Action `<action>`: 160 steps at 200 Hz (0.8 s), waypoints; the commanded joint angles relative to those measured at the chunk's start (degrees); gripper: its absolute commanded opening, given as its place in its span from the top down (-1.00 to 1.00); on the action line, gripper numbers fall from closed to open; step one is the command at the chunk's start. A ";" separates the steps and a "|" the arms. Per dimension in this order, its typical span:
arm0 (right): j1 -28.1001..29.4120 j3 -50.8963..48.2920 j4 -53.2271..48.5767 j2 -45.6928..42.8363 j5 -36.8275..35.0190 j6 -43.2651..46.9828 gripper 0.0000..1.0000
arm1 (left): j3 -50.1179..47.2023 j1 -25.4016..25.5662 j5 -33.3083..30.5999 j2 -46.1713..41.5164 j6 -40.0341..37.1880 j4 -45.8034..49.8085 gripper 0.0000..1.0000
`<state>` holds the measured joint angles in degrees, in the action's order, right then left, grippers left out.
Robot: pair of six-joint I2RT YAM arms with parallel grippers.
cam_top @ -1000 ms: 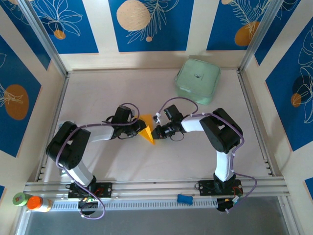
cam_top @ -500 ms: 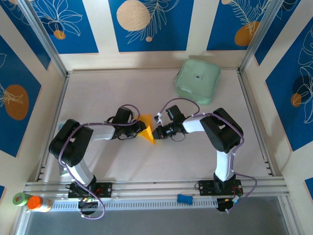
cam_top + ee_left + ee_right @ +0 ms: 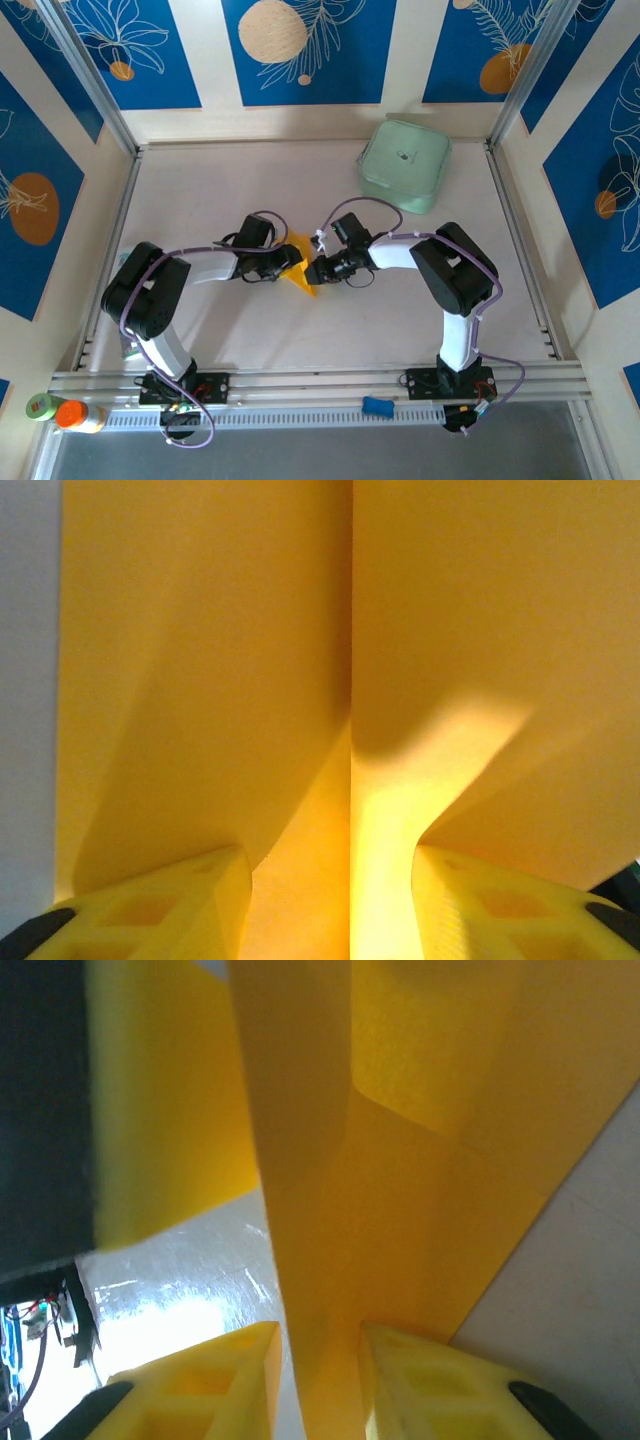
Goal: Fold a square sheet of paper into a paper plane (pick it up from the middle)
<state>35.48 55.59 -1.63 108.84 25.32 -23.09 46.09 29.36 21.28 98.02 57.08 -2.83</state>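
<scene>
Left arm (image 3: 150, 295) and right arm (image 3: 455, 265): same build.
- Bulky black joint housings sit far back from each gripper, with white tubular links running from them toward the wrist.
- The section directly behind the left gripper (image 3: 288, 268) and the right gripper (image 3: 316, 271) is black.
- A thin purple cable (image 3: 350, 205) arcs up just behind each wrist and lies back along the links.
- Farthest from the gripper, a further cable loop (image 3: 508, 372) sits beside the black base plate (image 3: 448, 382), which carries small red parts.

Wrist views:
- Left fingers (image 3: 150, 910) are bright yellow and blocky, with recessed diamond-shaped pockets moulded in and black backing at the outer rear corners.
- Right fingers (image 3: 200, 1385) match.
</scene>
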 commanded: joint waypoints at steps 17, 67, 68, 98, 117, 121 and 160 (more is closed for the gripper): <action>0.02 0.66 -5.74 -0.03 -8.91 -2.34 0.40 | 1.90 1.33 -3.38 2.29 -2.67 10.62 0.00; -0.28 0.31 -5.41 0.21 -7.21 -2.98 0.62 | 2.34 1.44 -4.58 1.84 -2.35 11.63 0.00; -0.31 0.31 -5.40 0.22 -7.12 -2.99 0.62 | 2.30 1.42 -4.58 1.88 -2.34 11.58 0.00; -1.13 0.58 -5.40 0.74 -3.86 -2.55 0.76 | 1.83 1.41 -4.50 0.81 -2.17 10.27 0.01; -1.80 1.29 -6.20 1.16 -1.55 -1.75 0.81 | 1.22 1.39 -4.00 -0.32 -2.16 8.30 0.04; -1.90 1.48 -6.55 1.27 -1.25 -1.52 0.82 | 1.08 1.41 -3.98 -0.60 -2.16 7.69 0.05; -2.50 3.11 -8.99 2.03 1.79 -0.08 0.82 | 0.23 1.39 -3.63 -3.31 -2.93 4.71 0.12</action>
<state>33.36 57.34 -6.52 109.69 24.25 -25.04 47.53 30.30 18.96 97.19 55.35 2.17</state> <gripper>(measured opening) 0.087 0.450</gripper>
